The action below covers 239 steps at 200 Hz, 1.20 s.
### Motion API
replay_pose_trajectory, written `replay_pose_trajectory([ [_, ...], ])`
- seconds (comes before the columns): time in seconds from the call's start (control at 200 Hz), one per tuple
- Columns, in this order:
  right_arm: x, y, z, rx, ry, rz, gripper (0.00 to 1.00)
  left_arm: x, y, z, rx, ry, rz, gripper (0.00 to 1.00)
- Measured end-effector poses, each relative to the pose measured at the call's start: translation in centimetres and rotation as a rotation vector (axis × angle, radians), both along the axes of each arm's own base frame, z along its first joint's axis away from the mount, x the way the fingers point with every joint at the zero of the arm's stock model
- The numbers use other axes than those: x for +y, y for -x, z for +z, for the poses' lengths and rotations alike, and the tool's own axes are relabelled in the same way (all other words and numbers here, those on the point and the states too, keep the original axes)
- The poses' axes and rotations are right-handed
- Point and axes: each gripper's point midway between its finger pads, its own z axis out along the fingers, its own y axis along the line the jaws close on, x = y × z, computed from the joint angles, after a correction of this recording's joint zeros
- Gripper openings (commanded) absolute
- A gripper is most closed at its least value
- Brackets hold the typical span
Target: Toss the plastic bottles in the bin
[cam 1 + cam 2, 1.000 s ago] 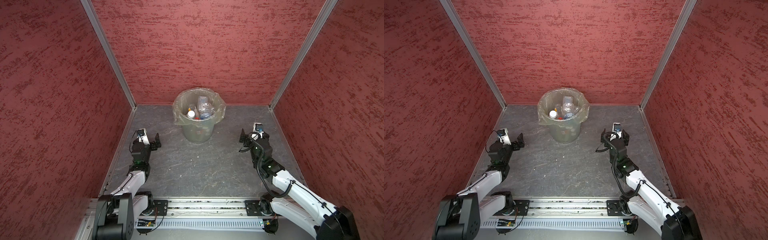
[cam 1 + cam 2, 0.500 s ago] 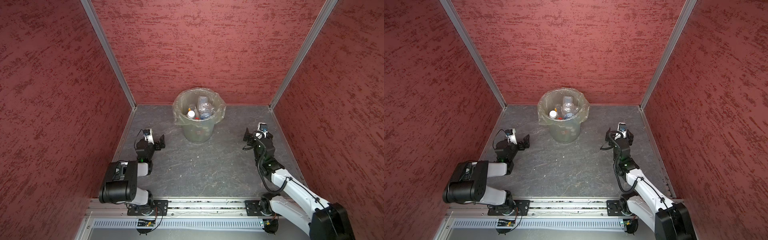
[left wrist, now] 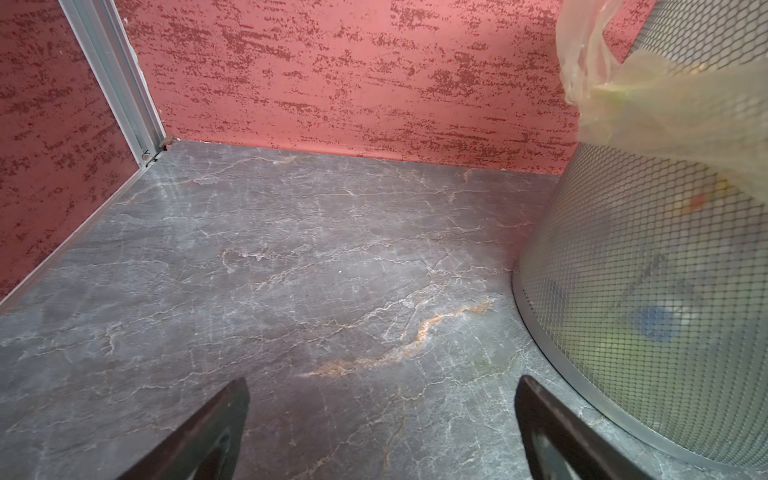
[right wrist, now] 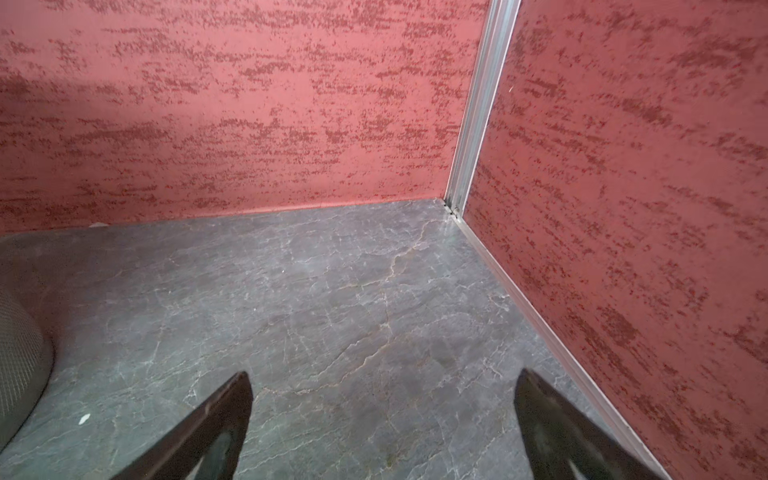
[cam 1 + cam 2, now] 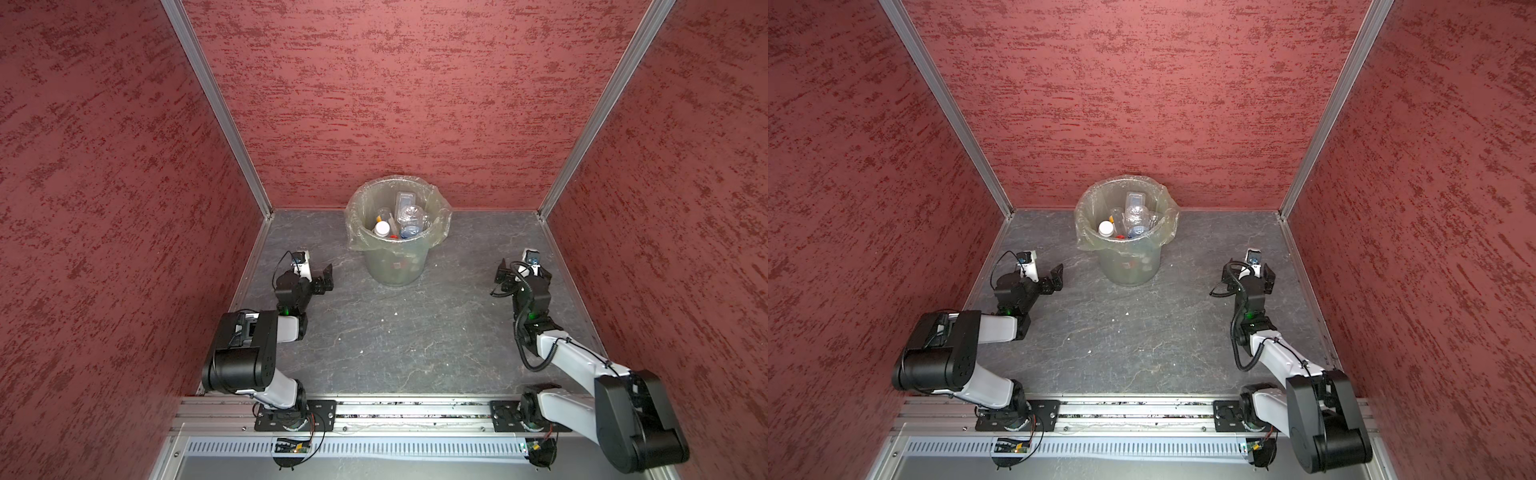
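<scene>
The bin (image 5: 395,266) (image 5: 1128,266) stands at the back middle of the grey floor, lined with a clear bag folded over its rim. Several plastic bottles (image 5: 409,220) (image 5: 1136,220) lie piled inside it, clear ones and one with a white cap. No bottle shows on the floor. My left gripper (image 5: 320,277) (image 5: 1054,279) hovers low, left of the bin, open and empty. In the left wrist view the left gripper (image 3: 382,386) spans bare floor, with the bin's mesh wall (image 3: 644,270) close beside one finger. My right gripper (image 5: 523,271) (image 5: 1250,271) (image 4: 384,382) is open and empty, right of the bin (image 4: 20,353).
Red textured walls close in three sides, with aluminium corner posts (image 5: 266,212) (image 5: 540,214). The arms' mounting rail (image 5: 395,409) runs along the front edge. Small white specks (image 5: 395,312) lie on the floor in the middle.
The left arm has moved, its elbow swinging forward over the floor, and its gripper has drifted slightly right. The right gripper has shifted a little toward the right wall. Both stayed open.
</scene>
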Motion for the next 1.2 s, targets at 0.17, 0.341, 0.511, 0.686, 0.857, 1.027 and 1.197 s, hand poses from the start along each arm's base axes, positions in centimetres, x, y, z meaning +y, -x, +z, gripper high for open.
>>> replay_pose_trajectory([
  [0.17, -0.1, -0.2, -2.7, 0.039, 0.004, 0.021, 0.99, 0.0, 0.0, 0.0, 0.001, 0.000, 0.000, 0.99],
  [0.341, -0.7, -0.7, -2.6, -0.009, -0.018, 0.049, 0.98, 0.0, 0.0, 0.0, 0.001, 0.000, 0.000, 0.99],
  [0.511, -1.2, -1.3, -2.6, -0.048, -0.046, 0.073, 0.98, 0.0, 0.0, 0.0, 0.001, -0.001, 0.000, 0.99],
  [0.686, -1.0, -1.4, -3.3, -0.051, -0.062, 0.100, 0.98, 0.0, 0.0, 0.0, 0.001, 0.000, 0.000, 1.00],
  [0.857, -0.3, -1.7, -4.4, -0.053, -0.070, 0.145, 0.98, 0.0, 0.0, 0.0, 0.001, -0.001, 0.000, 0.99],
  [1.027, 0.0, -1.5, -5.8, -0.024, -0.078, 0.166, 0.99, 0.0, 0.0, 0.0, 0.001, -0.001, 0.002, 0.99],
  [1.197, 0.0, -1.5, -5.2, -0.046, -0.077, 0.169, 0.99, 0.0, 0.0, 0.0, 0.002, -0.002, 0.003, 0.99],
])
